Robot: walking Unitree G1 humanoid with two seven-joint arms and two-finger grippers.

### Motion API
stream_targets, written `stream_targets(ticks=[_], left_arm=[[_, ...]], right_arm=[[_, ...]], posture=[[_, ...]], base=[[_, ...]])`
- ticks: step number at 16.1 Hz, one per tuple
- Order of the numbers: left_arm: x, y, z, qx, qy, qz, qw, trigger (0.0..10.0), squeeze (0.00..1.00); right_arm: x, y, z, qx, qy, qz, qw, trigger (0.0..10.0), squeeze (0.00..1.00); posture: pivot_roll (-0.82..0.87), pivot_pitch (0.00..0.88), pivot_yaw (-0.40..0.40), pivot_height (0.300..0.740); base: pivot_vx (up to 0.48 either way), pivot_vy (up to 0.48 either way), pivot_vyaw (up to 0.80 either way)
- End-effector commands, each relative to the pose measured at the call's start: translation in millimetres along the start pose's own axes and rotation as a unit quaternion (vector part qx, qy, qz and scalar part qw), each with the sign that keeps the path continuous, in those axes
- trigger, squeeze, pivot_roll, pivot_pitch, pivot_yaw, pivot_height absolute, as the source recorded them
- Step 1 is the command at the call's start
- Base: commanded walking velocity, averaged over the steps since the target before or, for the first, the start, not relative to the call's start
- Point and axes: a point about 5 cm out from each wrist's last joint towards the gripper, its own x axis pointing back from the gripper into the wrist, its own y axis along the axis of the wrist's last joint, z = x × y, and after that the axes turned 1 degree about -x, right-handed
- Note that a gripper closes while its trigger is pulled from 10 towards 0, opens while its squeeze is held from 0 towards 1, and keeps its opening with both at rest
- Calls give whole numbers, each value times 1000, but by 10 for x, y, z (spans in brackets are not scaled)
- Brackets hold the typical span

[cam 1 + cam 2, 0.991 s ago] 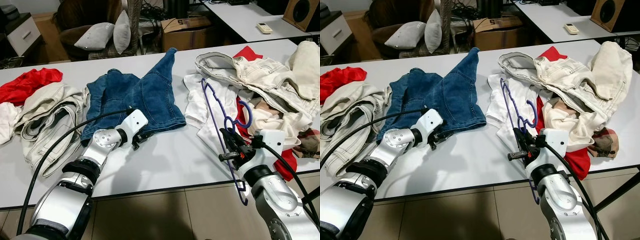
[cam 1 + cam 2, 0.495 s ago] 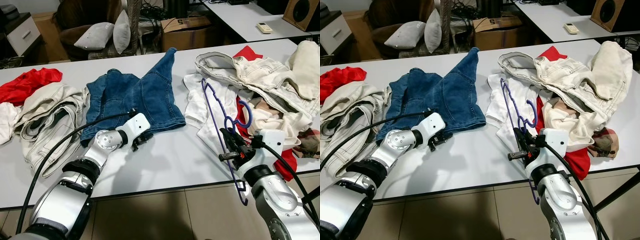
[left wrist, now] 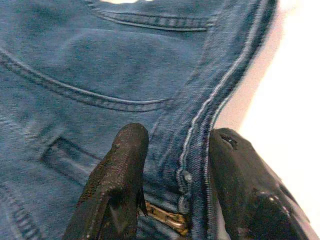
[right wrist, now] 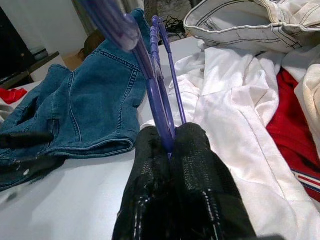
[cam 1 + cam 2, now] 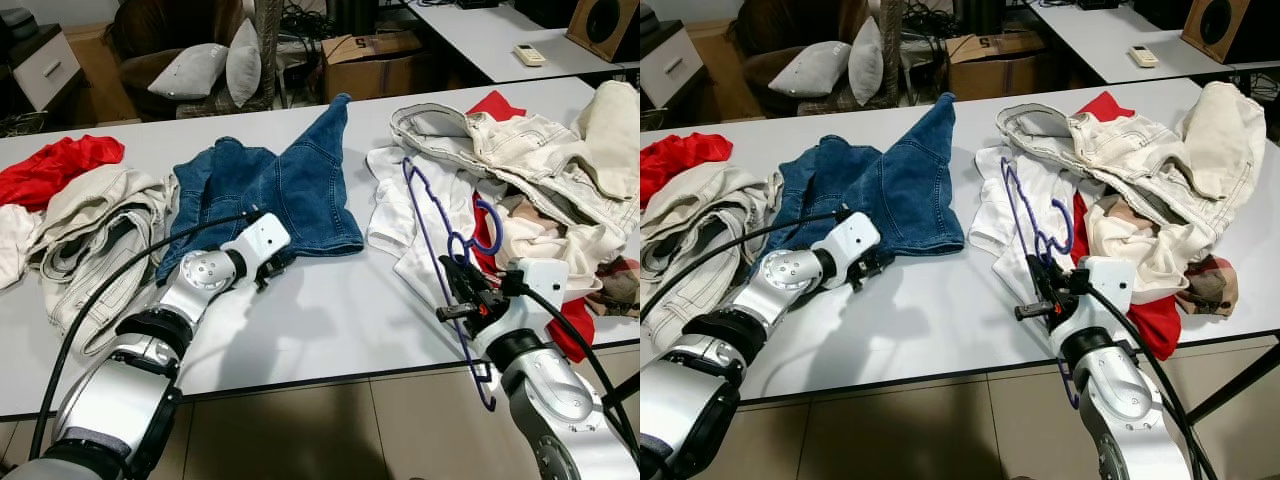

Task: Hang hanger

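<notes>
Head views, with both wrist views. I see a long white bench (image 5: pixel 330 320) strewn with clothes. At centre lies a blue denim garment (image 5: pixel 270 190); its near hem lies well back from the bench's front edge, with a bare strip of white surface before it. To my left lie a cream garment (image 5: pixel 90 225) and a red one (image 5: pixel 55 165); to my right, a white shirt (image 5: pixel 420 215) under a heap of cream jeans (image 5: pixel 510 150) and red cloth (image 5: pixel 575 325) that reaches the front edge.

My left gripper (image 5: pixel 268 270) sits at the near hem of the denim. In the left wrist view its fingers (image 3: pixel 117 185) stand apart, straddling the seamed edge and a brass zipper pull; I cannot tell whether they press the cloth.

My right gripper (image 5: pixel 455 290) hovers above the front edge, beside the white shirt. Its fingers (image 4: pixel 195 165) are pressed together on the purple hanger (image 5: pixel 440 255), pinching the thin wire. The hanger stands tilted: its hook curls over the shirt, and its lower end hangs down past the bench's front edge.

Between the two grippers the bench is bare. Beyond the far edge stand a cardboard box (image 5: pixel 375 60), its flaps partly open and contents not visible, and a chair with grey cushions (image 5: pixel 210 70). A second bench (image 5: pixel 500 35) carries a remote control (image 5: pixel 529 55).
</notes>
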Motion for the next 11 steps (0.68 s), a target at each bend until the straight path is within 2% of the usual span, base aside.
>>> stream_targets(ticks=[1,3,5,6,9,10,11], left_arm=[[13,-19,-20,7,-33,5,999,10000,0],[15,-45,-98,26,-77,1,997,10000,0],[10,-78,-157,22,-99,11,995,10000,0],[2,-109,-156,13,-85,28,996,10000,0],[0,-194,-169,23,-74,66,995,10000,0],[2,-233,-208,33,-89,77,993,10000,0],[-17,-213,-298,85,-124,54,987,8902,0]], right_arm=[[-28,-61,46,-4,10,14,1000,10000,0],[-26,-67,55,-5,9,14,1000,10000,0],[-25,-70,63,-7,9,13,1000,10000,0],[-25,-72,68,-8,8,13,1000,10000,0],[-25,-68,56,-7,7,12,1000,10000,0],[-27,-66,55,-7,7,12,1000,10000,0],[-25,-64,58,-6,7,11,1000,10000,0]], posture=[[-74,0,115,740],[-72,0,121,740],[-72,0,123,740],[-74,0,125,740],[-76,0,126,740],[-77,0,127,740],[-79,0,128,740]], base=[[0,0,0],[0,0,0],[0,0,0],[0,0,0],[0,0,0],[0,0,0],[0,0,0]])
